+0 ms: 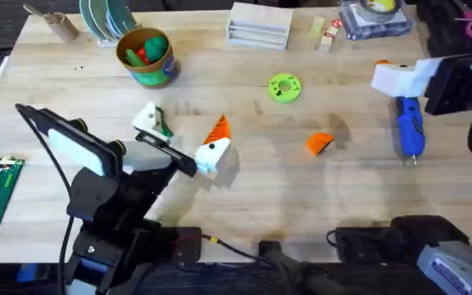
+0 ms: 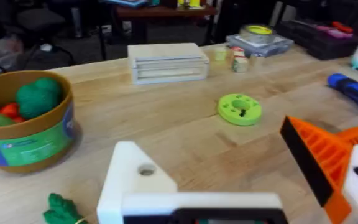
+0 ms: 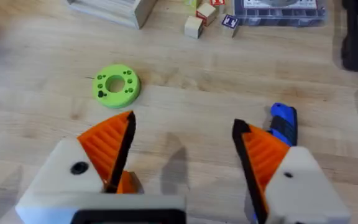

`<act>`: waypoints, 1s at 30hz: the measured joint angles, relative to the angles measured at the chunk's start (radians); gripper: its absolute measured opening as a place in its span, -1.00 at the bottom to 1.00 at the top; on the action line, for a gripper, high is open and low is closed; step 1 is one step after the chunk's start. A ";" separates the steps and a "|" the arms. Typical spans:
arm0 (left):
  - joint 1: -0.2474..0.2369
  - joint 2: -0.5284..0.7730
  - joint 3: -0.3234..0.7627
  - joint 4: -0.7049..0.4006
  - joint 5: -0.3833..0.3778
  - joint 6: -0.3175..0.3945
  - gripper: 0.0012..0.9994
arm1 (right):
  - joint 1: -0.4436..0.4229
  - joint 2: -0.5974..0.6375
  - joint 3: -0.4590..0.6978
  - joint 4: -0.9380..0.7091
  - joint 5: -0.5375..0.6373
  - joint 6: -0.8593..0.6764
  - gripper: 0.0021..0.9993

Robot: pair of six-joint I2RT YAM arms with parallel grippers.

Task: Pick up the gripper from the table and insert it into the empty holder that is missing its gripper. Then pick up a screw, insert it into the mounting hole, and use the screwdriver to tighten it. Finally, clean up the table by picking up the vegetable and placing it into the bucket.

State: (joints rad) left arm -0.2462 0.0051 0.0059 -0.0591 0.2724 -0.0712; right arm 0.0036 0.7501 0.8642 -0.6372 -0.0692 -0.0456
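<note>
Waiting on the tabletop, the loose orange gripper lies mid-table, well apart from the bare white holder on the left gripper, whose fingers stand apart w/ one orange pad fitted. Right gripper, fingers spread wide & empty, hovers nr the blue screwdriver. Best approach, by judgement: drop straight over the wedge, pinch its flat sides. Bucket sits far left; vegetable lies by the holder. No legible writing.
</note>
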 joint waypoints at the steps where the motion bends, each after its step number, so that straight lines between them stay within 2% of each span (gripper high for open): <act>1: 0.000 0.000 0.000 0.002 0.022 0.000 0.99 | 0.000 0.000 0.000 0.000 0.000 0.000 0.98; 5: 0.000 0.000 0.000 0.007 0.152 0.000 0.99 | 0.000 0.000 0.000 0.000 0.000 0.000 0.98; 12: 0.000 0.000 0.000 0.005 0.431 0.000 0.99 | 0.000 0.000 0.000 0.000 0.000 0.000 0.98; 16: 0.000 0.000 0.000 -0.001 0.533 0.000 0.99 | 0.000 0.000 0.000 0.000 0.000 0.000 0.98; 22: 0.000 0.000 0.000 -0.005 0.595 0.000 0.99 | 0.000 0.000 0.000 0.000 0.000 0.000 0.98; 30: 0.000 0.000 0.000 -0.006 0.607 0.000 0.99 | 0.000 0.003 0.000 -0.014 0.000 0.000 0.98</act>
State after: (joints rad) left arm -0.2462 0.0055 0.0059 -0.0647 0.8795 -0.0711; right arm 0.0036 0.7529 0.8642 -0.6514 -0.0692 -0.0456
